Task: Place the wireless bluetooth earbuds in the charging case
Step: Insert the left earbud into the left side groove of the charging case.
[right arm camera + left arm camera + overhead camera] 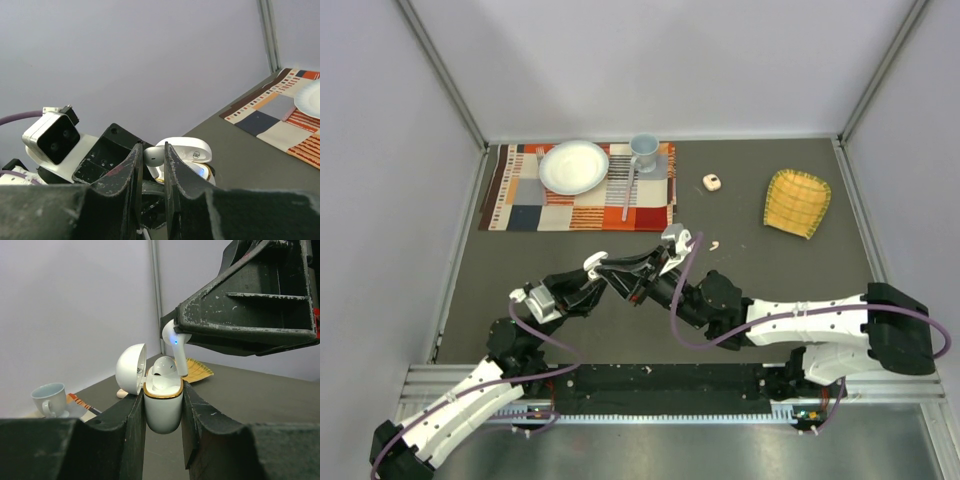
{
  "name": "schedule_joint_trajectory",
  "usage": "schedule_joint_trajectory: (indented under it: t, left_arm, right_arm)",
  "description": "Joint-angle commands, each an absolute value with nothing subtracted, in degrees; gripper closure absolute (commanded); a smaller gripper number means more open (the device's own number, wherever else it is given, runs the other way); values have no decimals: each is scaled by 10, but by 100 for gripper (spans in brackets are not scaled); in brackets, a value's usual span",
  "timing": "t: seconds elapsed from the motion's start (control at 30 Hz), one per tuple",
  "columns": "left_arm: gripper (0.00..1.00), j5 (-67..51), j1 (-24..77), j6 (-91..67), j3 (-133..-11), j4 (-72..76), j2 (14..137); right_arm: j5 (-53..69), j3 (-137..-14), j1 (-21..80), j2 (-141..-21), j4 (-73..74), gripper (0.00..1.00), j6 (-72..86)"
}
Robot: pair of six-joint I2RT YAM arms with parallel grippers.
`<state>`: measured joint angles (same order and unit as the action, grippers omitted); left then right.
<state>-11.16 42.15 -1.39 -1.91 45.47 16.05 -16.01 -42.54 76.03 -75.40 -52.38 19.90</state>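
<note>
Just nearer than the near edge of the placemat (520, 205), over bare tabletop (500, 290), the left gripper (163, 390) clamps the open charging case (161, 415), with its lid swung back. The right gripper (154, 152) pinches an earbud (179, 355), stem tip at the case's gold rim beside a seated bud (162, 367). Right of the placemat lie a loose earbud (715, 244) and a second case (712, 181), with open tabletop around them.
</note>
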Motion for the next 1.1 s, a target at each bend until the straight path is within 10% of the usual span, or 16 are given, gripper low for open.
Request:
schedule_joint_trajectory:
  t: [0.0,1.07]
  left_arm:
    - [100,-120,422,-18,18,491,163]
    - [100,-124,422,-29,26,529,163]
  right_arm:
    - [-158,-457,772,-762,-553,100,194]
    - [-178,-458,772,-784,-538,100,175]
